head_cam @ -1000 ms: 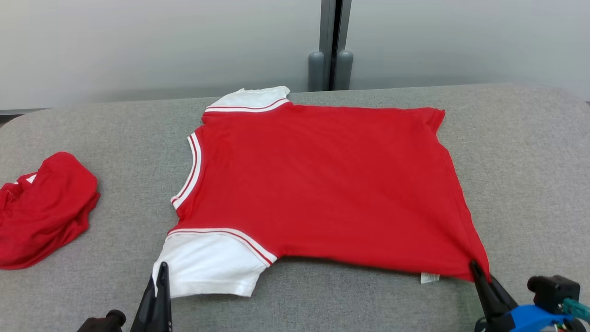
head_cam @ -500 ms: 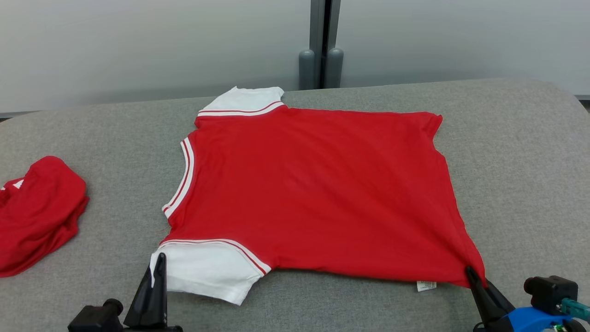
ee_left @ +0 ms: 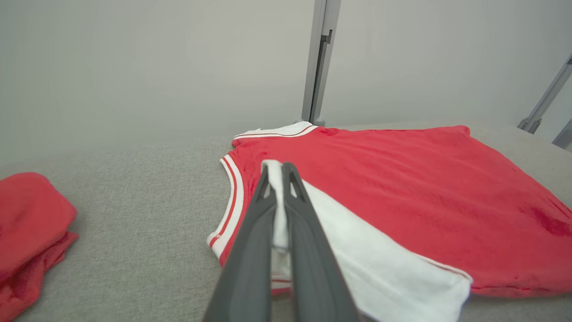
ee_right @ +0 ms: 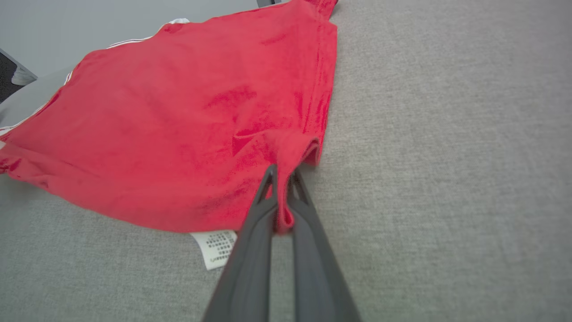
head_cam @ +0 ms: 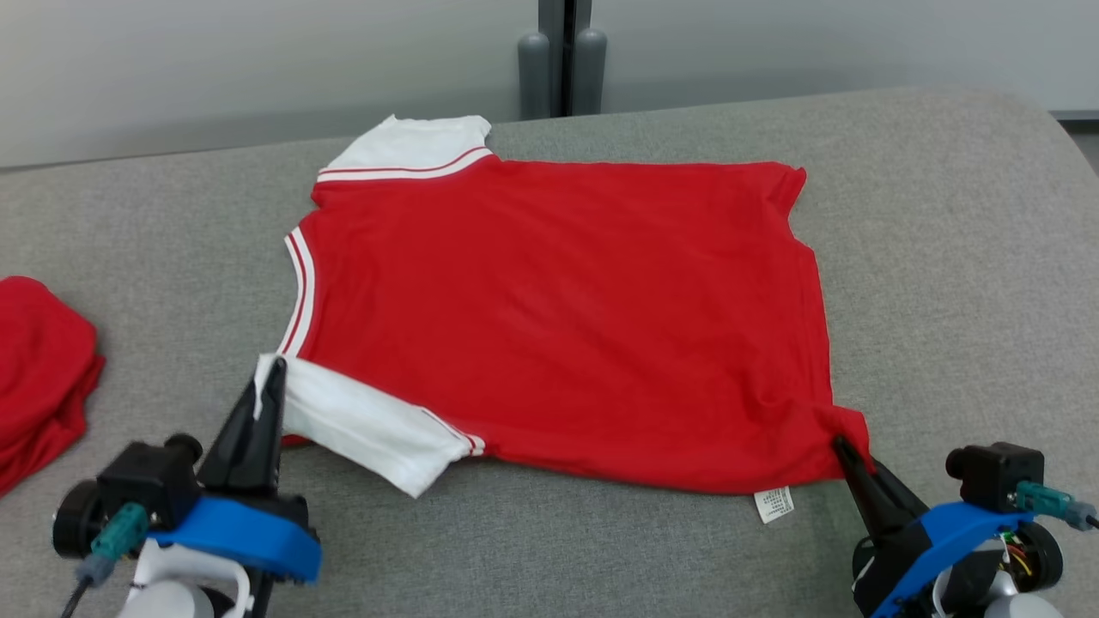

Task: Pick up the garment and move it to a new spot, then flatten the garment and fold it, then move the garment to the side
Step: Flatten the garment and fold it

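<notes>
The jaws of the left gripper [head_cam: 273,367] are closed on the cuff of the white near sleeve [head_cam: 365,425], whose edge is pinched between the tips; the sleeve is stretched aslant from there to the near edge of the shirt [head_cam: 558,292]. The jaws of the right gripper [head_cam: 843,446] are closed on the red near hem corner, where the cloth is bunched into a small fold at the tips; a white label [head_cam: 774,504] is seen at the hem just beside that grip. The shirt is spread flat on the grey worktop [head_cam: 944,257], collar to the left and hem to the right; the far sleeve [head_cam: 412,142] is laid at the far edge. A second red garment [head_cam: 39,360] is bunched well apart at the left.
</notes>
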